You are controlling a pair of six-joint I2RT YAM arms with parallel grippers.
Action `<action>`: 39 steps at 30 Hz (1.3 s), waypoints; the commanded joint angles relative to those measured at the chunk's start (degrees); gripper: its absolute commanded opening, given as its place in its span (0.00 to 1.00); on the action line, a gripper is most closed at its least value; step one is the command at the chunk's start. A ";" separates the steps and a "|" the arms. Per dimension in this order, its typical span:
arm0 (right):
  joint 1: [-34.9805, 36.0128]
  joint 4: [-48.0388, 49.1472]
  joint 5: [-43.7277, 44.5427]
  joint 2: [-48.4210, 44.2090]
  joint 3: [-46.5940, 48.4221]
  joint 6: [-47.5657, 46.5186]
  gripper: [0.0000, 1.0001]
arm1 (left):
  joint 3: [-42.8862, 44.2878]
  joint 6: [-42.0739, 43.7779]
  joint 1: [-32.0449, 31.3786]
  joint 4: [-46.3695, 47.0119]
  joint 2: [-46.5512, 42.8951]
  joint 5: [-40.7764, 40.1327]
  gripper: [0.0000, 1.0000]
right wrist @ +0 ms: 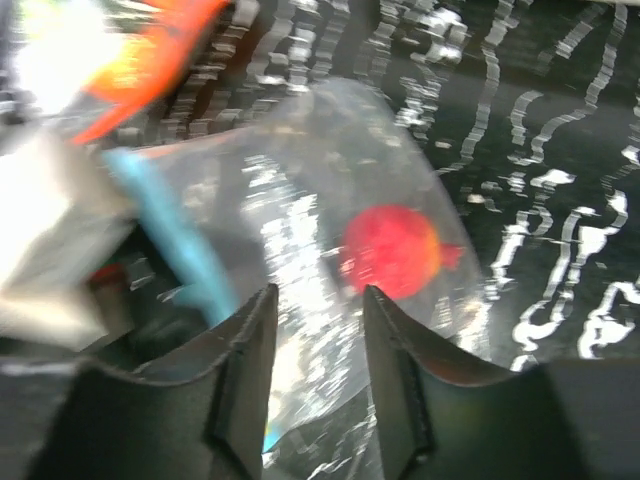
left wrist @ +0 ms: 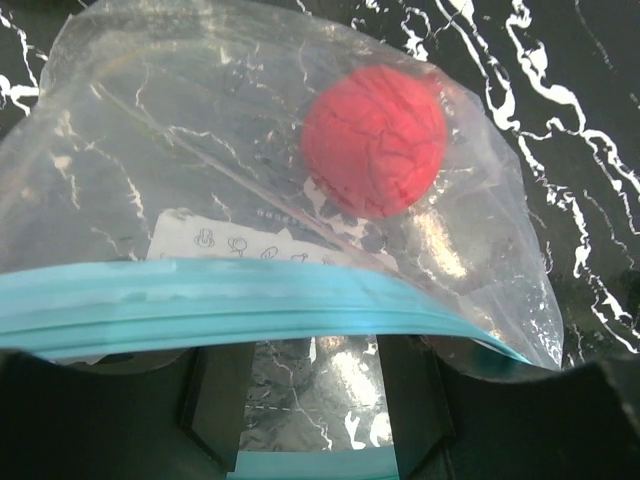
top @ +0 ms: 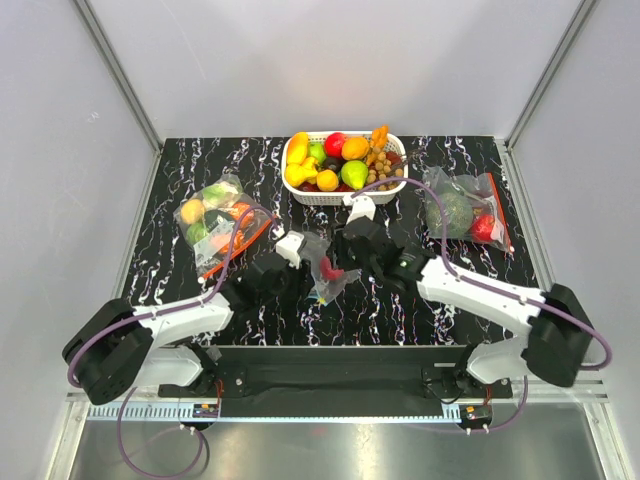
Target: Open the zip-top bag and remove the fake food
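Fingers of the left arm (left wrist: 300, 400) stand half open at the zip-top bag (left wrist: 250, 200), by its teal zip strip (left wrist: 230, 305), at mid-table (top: 200, 160) between both arms. Right fingers (right wrist: 315, 390) stand apart astride the film, not clearly gripping. The red fake food (left wrist: 373, 138) sits inside. Opening is underway; next, pulling the strip apart.

I'm working in a lab test cell, not a home. Plain grey panels (top: 70, 110) in aluminium framing (top: 120, 70) enclose a black marbled table (top: 200, 160), where a white basket (top: 300, 196) holds plastic fruit.
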 commanded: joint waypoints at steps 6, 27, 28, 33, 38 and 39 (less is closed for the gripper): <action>-7.57 5.41 -2.88 10.41 -0.63 0.05 0.36 | 0.28 -0.20 -0.43 5.66 0.32 0.42 0.54; -7.74 7.01 -9.57 20.43 -2.65 5.85 0.29 | 3.18 -1.43 -0.87 12.25 8.40 1.57 0.69; -7.74 6.83 -8.96 20.78 -2.83 5.85 0.29 | 3.35 -1.52 -0.87 13.04 8.67 1.05 0.70; -7.66 5.42 -7.46 22.28 -3.27 5.85 0.29 | 5.55 -1.17 -0.95 14.19 12.00 0.69 0.70; -7.74 4.54 -5.53 23.25 -2.92 5.85 0.29 | 7.22 -0.73 -0.95 14.63 15.08 1.39 0.71; -7.83 4.02 -5.35 23.60 -2.74 5.76 0.29 | 7.57 -0.64 -0.95 14.89 15.35 1.22 0.71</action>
